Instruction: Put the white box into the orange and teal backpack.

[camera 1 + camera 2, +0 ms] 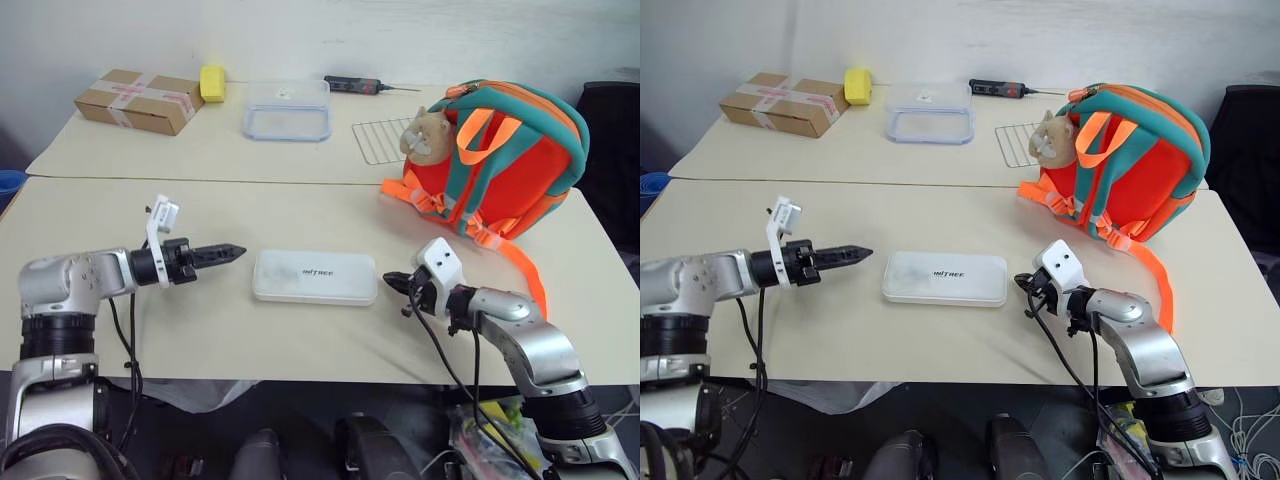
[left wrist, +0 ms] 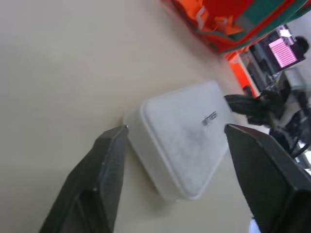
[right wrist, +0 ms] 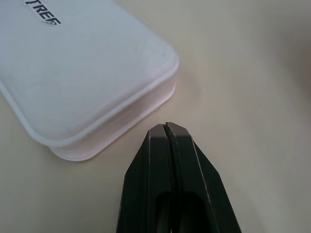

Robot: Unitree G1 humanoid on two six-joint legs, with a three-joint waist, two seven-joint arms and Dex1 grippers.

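White box [image 1: 315,276] flat on table; backpack [image 1: 500,160] upright.

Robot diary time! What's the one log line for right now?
white box: flat on table, untouched | left gripper: open beside it | right gripper: shut | orange and teal backpack: upright

white box [image 1: 315,277]: matt plastic | backpack [image 1: 500,160]: woven cloth | table [image 1: 200,330]: smooth matt

One white box [image 1: 315,277], one backpack [image 1: 500,160], one cardboard box [image 1: 139,100], one clear container [image 1: 287,109], one yellow sponge [image 1: 212,82]
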